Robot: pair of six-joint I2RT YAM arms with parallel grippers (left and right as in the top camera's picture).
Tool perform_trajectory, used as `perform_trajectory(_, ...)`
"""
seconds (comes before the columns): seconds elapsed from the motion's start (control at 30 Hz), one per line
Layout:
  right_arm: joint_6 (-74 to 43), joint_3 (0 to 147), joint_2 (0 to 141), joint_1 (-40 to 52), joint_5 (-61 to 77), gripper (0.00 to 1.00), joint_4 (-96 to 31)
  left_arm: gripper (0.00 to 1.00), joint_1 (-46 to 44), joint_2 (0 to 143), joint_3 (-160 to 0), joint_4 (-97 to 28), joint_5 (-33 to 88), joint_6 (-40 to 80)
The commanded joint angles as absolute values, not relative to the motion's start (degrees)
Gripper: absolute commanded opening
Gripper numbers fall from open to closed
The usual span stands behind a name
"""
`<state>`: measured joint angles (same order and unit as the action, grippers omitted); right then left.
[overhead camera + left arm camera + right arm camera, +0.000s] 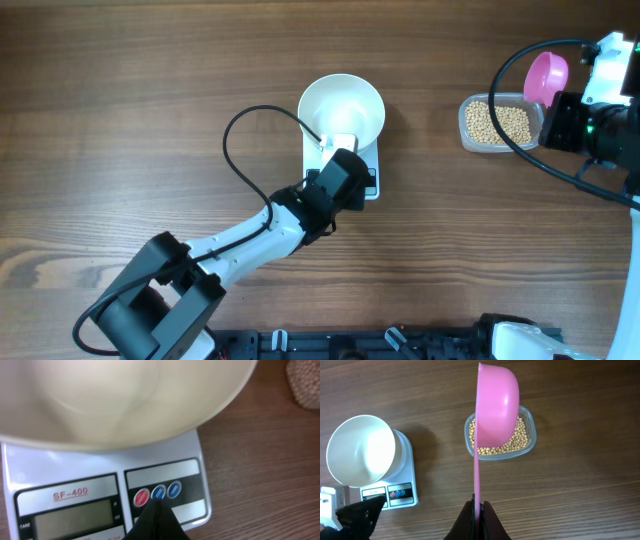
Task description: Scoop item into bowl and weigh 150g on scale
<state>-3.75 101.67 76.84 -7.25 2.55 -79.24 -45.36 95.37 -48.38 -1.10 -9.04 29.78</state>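
My left arm (240, 245): white links, black joints, boxy black base (150, 305). Thin black cable (226, 150) loops off it. Left gripper (156, 515) and right gripper (479, 508): matte black, tapered fingers. My right arm (600, 120): black block, white housing (610, 62), small green light (592, 127), thick black cables (497, 85).

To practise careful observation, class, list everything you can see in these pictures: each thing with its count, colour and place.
table: 1, brown wood, under everything
scale: 1, white, mid-table
bowl: 1, white, on the scale
container: 1, clear, right of the scale
beans: many, tan, in the container
scoop: 1, pink, held over the container
left gripper: 1, black, shut, tip at the scale's buttons
right gripper: 1, black, shut on the scoop's handle
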Motion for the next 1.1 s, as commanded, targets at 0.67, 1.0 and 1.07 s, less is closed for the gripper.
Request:
perform_trajectory(0.67,-3.0,102.7,76.9,-7.4,3.0,0.05,-79.5,0.04,-45.1,87.7,-38.4,3.7,-1.6,27.4)
perform_trajectory(1.0,-3.0,102.7,76.9,-7.4,3.0,0.04,-79.6,0.04,-45.1,93.1,-38.4,9.4,-9.1,27.4)
perform_trajectory(1.07,-3.0,102.7,76.9,-7.4,3.0,0.04,-79.6,0.04,-45.1,93.3,-38.4,10.0,-9.5,27.4)
